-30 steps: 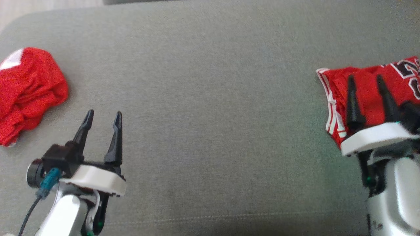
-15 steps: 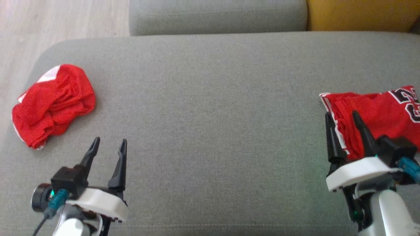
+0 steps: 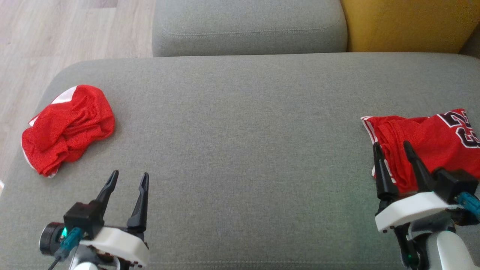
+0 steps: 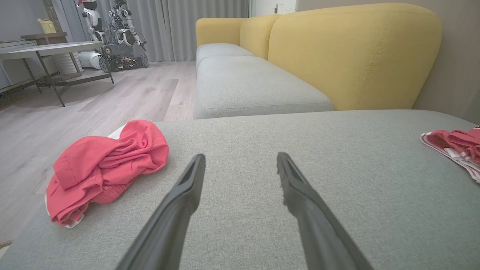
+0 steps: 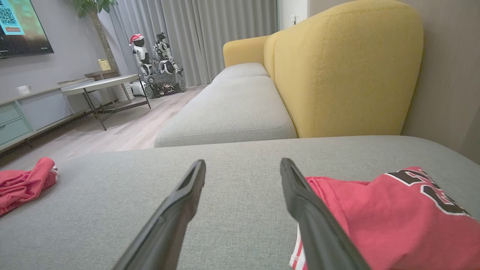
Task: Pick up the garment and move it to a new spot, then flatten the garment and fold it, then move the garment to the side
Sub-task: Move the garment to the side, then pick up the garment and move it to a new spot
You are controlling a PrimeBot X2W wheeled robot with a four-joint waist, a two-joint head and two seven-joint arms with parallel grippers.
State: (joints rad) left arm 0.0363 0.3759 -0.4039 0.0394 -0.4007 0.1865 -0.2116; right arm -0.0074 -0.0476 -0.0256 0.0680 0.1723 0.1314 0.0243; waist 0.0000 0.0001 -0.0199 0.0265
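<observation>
A crumpled red garment (image 3: 69, 127) lies in a heap near the left end of the grey seat cushion (image 3: 240, 131); it also shows in the left wrist view as the same red heap (image 4: 108, 165). My left gripper (image 3: 129, 174) hovers open and empty, nearer to me and to the right of it. At the right end lies a flat red jersey (image 3: 431, 146) with dark numerals. My right gripper (image 3: 390, 144) stands open over its left edge, holding nothing; in the right wrist view the jersey (image 5: 393, 213) lies beside the right finger.
Beyond the cushion stands another grey seat (image 3: 249, 26) and a yellow backrest (image 3: 405, 24). Wooden floor (image 3: 56, 33) lies off the left edge. A low table (image 4: 52, 48) and parked robots (image 4: 116, 33) stand far across the room.
The head camera has tilted up, so the far seat and yellow backrest have come into view. My right gripper has shifted from over the jersey toward its left edge. Both grippers stay open.
</observation>
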